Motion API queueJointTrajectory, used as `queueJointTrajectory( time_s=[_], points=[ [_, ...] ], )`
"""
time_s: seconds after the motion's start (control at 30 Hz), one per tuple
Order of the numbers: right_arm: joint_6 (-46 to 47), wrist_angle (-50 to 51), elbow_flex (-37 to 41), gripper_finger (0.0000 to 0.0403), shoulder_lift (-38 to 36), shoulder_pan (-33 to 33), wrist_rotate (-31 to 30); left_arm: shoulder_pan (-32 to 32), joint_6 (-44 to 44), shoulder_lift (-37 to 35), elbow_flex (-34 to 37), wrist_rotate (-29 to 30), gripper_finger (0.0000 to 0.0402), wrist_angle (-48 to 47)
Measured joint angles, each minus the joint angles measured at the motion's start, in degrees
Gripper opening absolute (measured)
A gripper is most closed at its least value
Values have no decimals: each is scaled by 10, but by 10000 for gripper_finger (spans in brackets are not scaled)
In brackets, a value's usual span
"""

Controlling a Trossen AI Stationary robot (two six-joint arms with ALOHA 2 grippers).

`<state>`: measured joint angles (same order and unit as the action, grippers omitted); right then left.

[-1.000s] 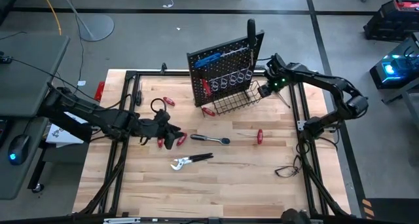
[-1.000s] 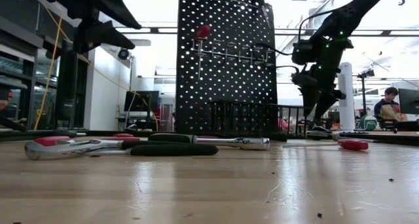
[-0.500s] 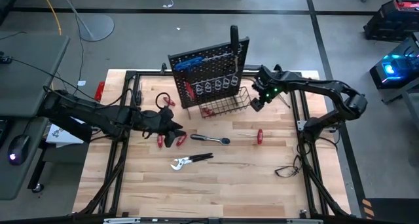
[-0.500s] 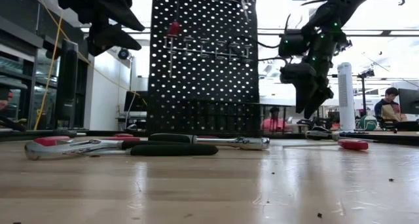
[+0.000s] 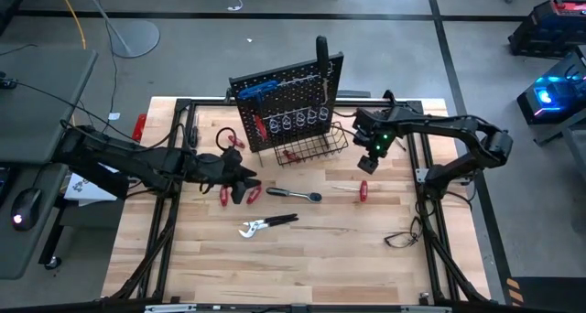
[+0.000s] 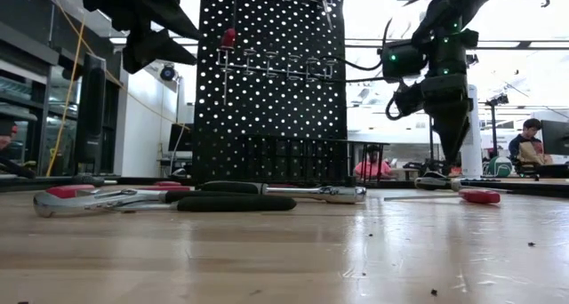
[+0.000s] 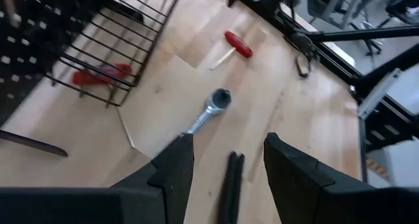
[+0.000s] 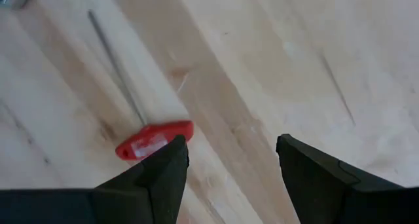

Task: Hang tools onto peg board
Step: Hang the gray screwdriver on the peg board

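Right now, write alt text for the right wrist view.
The right gripper hovers open over the bare wooden table, its two dark fingers apart with nothing between them. A red-handled T-shaped tool lies flat just beyond one finger, its thin metal shaft pointing away.

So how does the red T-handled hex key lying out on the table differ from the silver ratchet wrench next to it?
The red T-handled hex key has a short red plastic crossbar and a thin bare shaft; the silver ratchet wrench has a black grip and a round metal head. The hex key lies below the right gripper, the ratchet wrench nearer the table's middle, ahead of the left gripper. Both lie flat on the wooden table, not yet hung on the black perforated peg board.
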<state>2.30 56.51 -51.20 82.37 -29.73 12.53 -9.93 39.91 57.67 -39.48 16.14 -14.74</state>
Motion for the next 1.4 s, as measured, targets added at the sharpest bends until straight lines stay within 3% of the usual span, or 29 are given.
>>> queueJointTrajectory(
  time_s=[0.17, 0.43, 0.63, 0.8, 0.9, 1.0, 1.13, 1.23, 1.4],
  points=[
    [2, 9, -7, 224, -5, 10, -5, 0, 15, 0, 0, 10, 168, -1],
    [44, 21, -36, 224, -73, 13, -31, 0, 42, 0, 0, -38, 168, -21],
    [73, 40, -37, 224, -113, 17, -37, 1, 5, 0, 0, -39, 168, -29],
    [55, 39, -37, 224, -133, 44, -21, 2, -15, 0, 0, -73, 168, -40],
    [96, 40, -37, 224, -139, 67, -17, 2, 1, 0, 0, -99, 168, -41],
    [120, 48, -37, 224, -139, 89, -57, 2, -8, -4, 0, -115, 168, -41],
    [180, 51, -23, 224, -138, 96, -172, 2, -42, -5, 0, -116, 168, -47],
    [257, 59, -1, 224, -137, 65, -234, 2, -59, -5, 0, -116, 168, -47],
    [275, 74, 19, 224, -125, -20, -265, 2, -59, -5, 0, -102, 168, -47]
  ],
)
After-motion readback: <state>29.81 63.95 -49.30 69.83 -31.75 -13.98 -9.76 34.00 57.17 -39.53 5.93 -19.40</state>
